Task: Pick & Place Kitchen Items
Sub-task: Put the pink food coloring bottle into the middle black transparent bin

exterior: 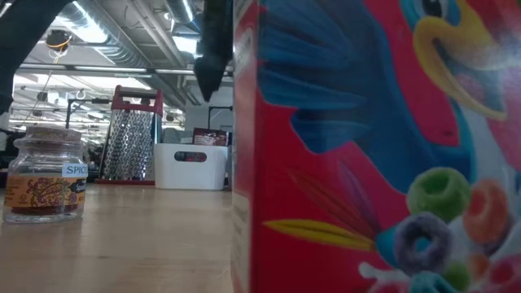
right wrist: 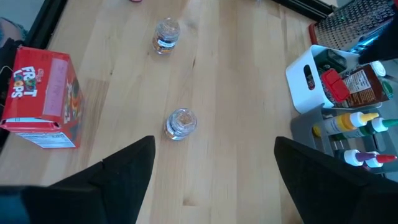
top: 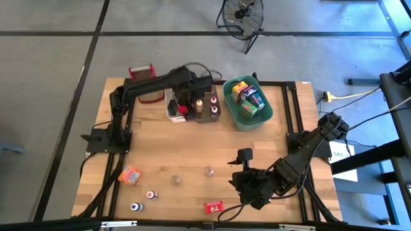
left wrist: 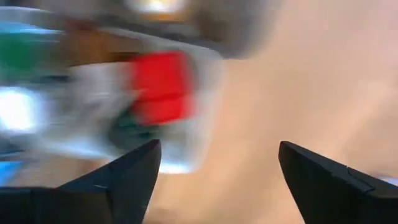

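The left tool (top: pixel 174 102) hangs over the white bin (top: pixel 172 114) at the far side of the desk (top: pixel 192 154), and its fingers stand wide apart with nothing between them. A bottle with a red cap (top: pixel 182 110) sits in that bin just under it — it looks freshly set down there. To finish this step well, I think the arm should rise straight up before it turns away, so that a finger does not catch the bin's wall or tip the bottle.

The right tool (top: pixel 243 181) waits high over the near right part of the desk, also wide open and empty. Two small glass jars (right wrist: pixel 180 123) stand in front of it, the nearer one just ahead between the lines of its fingers, the other farther off. A red cereal box (right wrist: pixel 42 98) stands to one side of them. Other items lie well apart toward the near left edge: an orange packet (top: pixel 130 174) and two small capped jars (top: pixel 151 194).
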